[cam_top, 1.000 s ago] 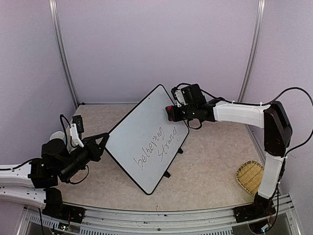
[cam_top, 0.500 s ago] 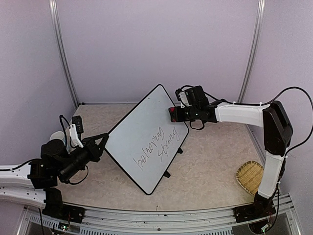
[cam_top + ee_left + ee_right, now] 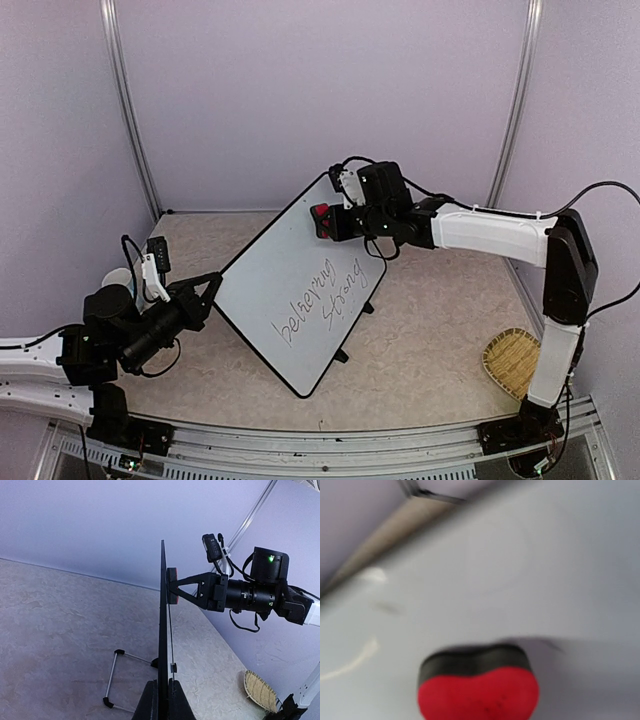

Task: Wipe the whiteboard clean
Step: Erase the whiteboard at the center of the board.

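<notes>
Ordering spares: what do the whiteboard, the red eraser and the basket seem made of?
Whiteboard: smooth white coated panel, thin black frame, perhaps plastic. Eraser: matte red body, foam or plastic, with dark felt-like pad. Basket: tan woven strips, likely bamboo or straw.

Pale lilac walls (image 3: pixel 320 90), metal corner posts (image 3: pixel 127 105), beige mottled tabletop (image 3: pixel 440 320)

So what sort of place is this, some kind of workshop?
Probably a robotics lab booth: a left arm and right arm bolted to a table, plain walls with metal posts, and a whiteboard to practise on.
</notes>
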Motion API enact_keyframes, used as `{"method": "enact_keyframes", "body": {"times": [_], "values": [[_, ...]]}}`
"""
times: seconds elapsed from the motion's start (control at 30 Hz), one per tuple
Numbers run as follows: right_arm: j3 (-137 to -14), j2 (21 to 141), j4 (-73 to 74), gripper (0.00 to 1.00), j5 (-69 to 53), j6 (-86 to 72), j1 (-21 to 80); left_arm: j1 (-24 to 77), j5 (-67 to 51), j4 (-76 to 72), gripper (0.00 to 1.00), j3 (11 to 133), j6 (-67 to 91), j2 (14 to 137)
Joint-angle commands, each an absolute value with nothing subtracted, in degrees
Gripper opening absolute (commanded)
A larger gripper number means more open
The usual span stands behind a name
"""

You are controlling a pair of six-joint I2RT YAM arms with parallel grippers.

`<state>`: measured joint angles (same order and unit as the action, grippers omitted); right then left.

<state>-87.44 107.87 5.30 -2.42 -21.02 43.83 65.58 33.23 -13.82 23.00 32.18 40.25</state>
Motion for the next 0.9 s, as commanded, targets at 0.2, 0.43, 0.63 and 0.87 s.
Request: {"method": "enact_keyframes", "body": {"times": [0.2,0.43,0.63,0.87], "values": [[-95.30,109.29,8.01,0.16,-0.31,-15.18,50.66,67.50,23.77,-8.62,0.00,21.79,29.38,41.14],[-91.99,108.59,7.42,0.16,3.44,-12.26,53.58,67.44,23.90,-8.50,0.00,21.71,29.42,40.95],[-87.40,107.39,3.75,0.16,0.30,-9.17,55.15,67.41,23.64,-8.71,0.00,21.82,29.36,41.30],[-88.25,108.07,3.92,0.16,-2.87,-4.39,58.48,67.42,23.61,-8.64,0.00,21.93,29.44,41.30]]}}
